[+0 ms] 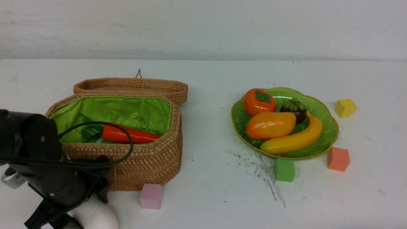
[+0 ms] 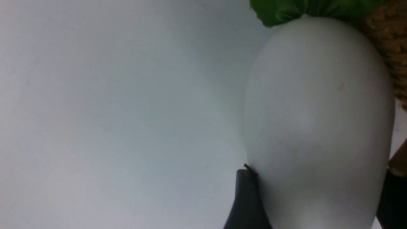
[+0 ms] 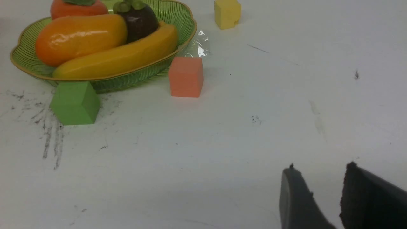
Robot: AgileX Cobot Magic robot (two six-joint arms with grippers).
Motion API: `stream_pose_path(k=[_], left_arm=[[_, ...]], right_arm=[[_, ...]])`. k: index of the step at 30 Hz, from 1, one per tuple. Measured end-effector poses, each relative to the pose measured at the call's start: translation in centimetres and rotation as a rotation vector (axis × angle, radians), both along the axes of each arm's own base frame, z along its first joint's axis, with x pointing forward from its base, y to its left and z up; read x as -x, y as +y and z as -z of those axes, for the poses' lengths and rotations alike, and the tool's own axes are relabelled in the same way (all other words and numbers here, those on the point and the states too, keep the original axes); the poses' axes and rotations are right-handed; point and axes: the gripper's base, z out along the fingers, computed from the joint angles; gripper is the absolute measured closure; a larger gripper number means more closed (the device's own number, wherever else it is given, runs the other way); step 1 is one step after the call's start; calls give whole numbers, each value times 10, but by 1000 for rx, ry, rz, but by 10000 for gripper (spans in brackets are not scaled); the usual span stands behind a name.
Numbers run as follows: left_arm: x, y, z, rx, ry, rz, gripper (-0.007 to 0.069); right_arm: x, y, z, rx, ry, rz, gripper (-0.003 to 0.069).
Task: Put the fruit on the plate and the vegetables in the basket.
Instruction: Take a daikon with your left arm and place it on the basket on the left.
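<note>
White scuffed table (image 1: 210, 178) meets pale wall (image 1: 203, 28).

Front cam sits between the arms, looks forward over the whole counter (image 1: 210, 105). Left wrist cam is tight on the radish (image 2: 318, 127), right ahead of the left tool (image 2: 313, 203). Right wrist cam rides low behind the right tool (image 3: 318, 197), plate (image 3: 178, 19) well ahead; front cam shares that plate (image 1: 327, 127).
</note>
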Motion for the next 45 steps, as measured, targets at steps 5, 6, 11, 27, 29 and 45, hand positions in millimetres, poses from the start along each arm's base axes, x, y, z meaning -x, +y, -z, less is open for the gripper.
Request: stream_pose_path(k=[5,6,11,27,29,45], left_arm=[[2,1,0,-21,17,54,158],[2,1,0,-24,20,65,158],[6,2,0,-45,65,139,158],[27,4,-26,-28,64,178,159],[30,4,-31,-28,55,187,159],[49,2,-65,52,-27,201,159]], right_arm=[[0,0,0,0,0,0,421],[0,0,0,0,0,0,421],[0,0,0,0,0,0,421],[0,0,0,0,0,0,421],[0,0,0,0,0,0,421],[0,0,0,0,0,0,421]])
